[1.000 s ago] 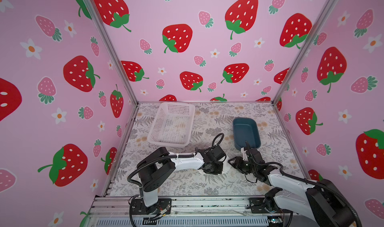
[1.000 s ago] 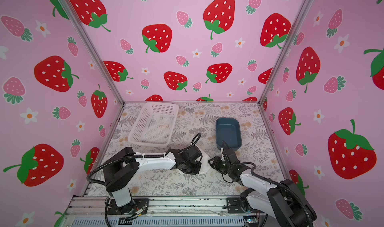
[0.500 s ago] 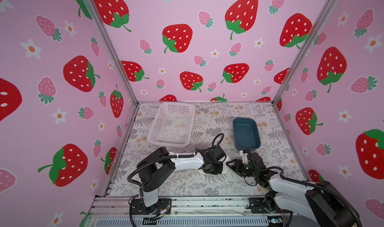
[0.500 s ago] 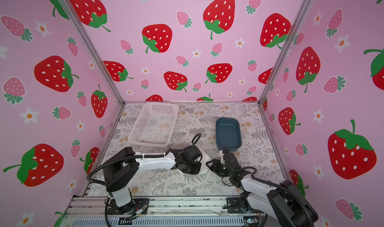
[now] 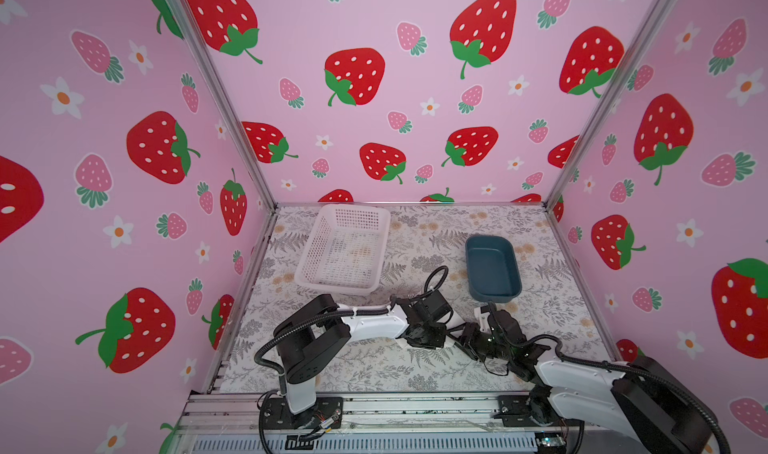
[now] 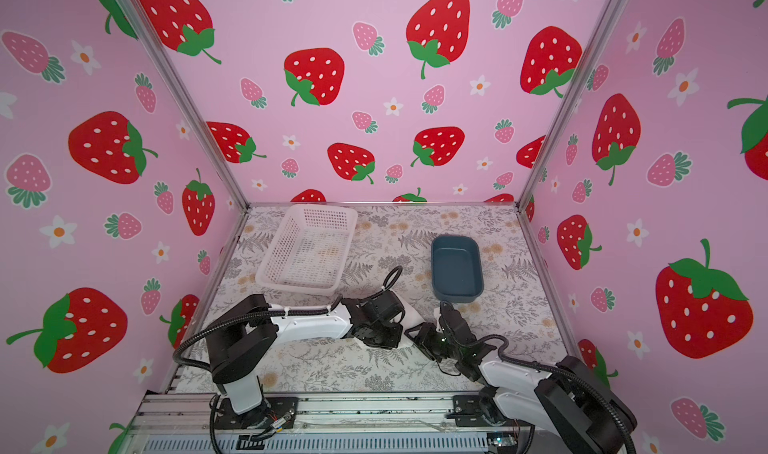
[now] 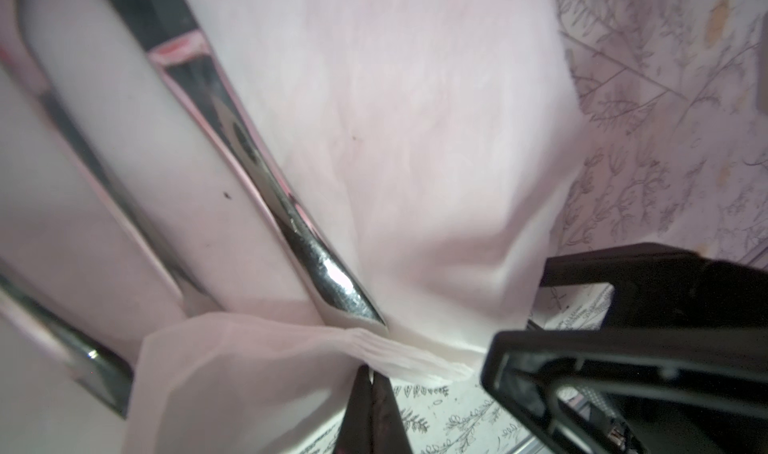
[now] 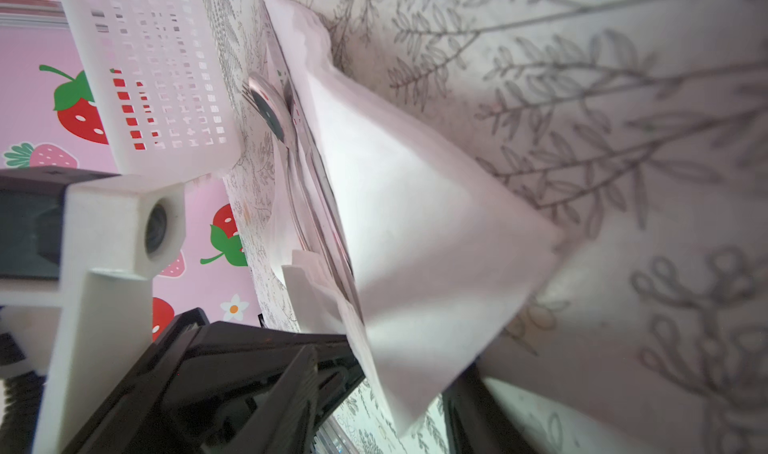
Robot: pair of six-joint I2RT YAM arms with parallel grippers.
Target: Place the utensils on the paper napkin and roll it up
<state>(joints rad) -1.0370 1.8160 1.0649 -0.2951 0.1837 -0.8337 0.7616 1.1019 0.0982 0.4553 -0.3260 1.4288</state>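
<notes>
Paper napkin and cutlery are at the rolling stage. The left pincer is closed tight on a bunched fold at the sheet's edge. The right pincer has its jaws partly apart, with a lifted corner of the sheet hanging between them (whether either pad presses it I cannot tell). Just beyond the pincers the utensils lie side by side on the napkin, the spoon with its bowl end toward the basket, and the raised flap leans over them like a tent. All this sits near the front edge of the desk, about midway along it. The white basket stands toward the back left corner and the blue tray right of the middle, both apart from the bundle. Placing looks done and one side is being folded over, but the roll itself is yet to be made. Against a second ago, the right pincer has slid closer to the left one, the left has kept its pinch, and basket and tray have not moved.
</notes>
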